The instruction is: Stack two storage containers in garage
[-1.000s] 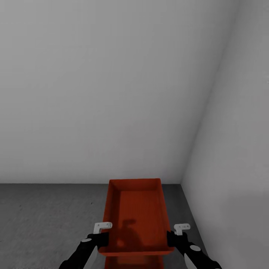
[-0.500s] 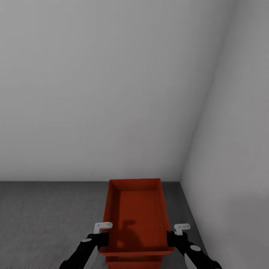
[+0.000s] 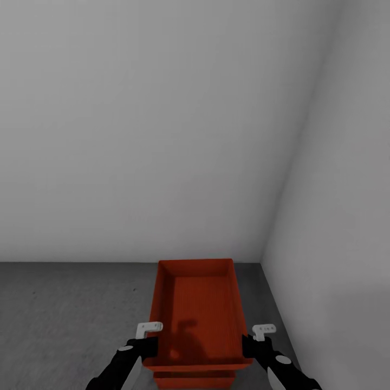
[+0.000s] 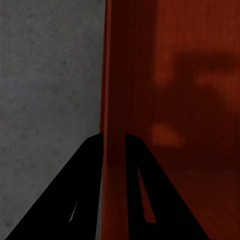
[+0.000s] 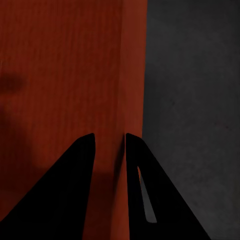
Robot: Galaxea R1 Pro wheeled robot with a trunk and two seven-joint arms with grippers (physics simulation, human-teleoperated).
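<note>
One orange-red storage container (image 3: 197, 309) hangs level over the garage floor (image 3: 65, 319), held by both long side walls. My left gripper (image 3: 146, 346) is shut on its left wall, and my right gripper (image 3: 248, 346) is shut on its right wall. In the left wrist view the left gripper (image 4: 111, 137) pinches the thin red wall (image 4: 106, 75) between its black fingers. The right wrist view has the right gripper (image 5: 109, 136) clamped on the opposite wall (image 5: 131, 75). Directly below, a strip of the second storage container (image 3: 195, 380) peeks out at the near edge.
I face a corner of the garage. A plain white wall (image 3: 162, 135) stands ahead and another white wall (image 3: 336, 244) closes the right side, close to the containers. Rough grey concrete stretches away to the left.
The line where wall meets floor sits slightly higher in the picture than a second ago, a small camera shift. The held container and both grippers keep their places.
</note>
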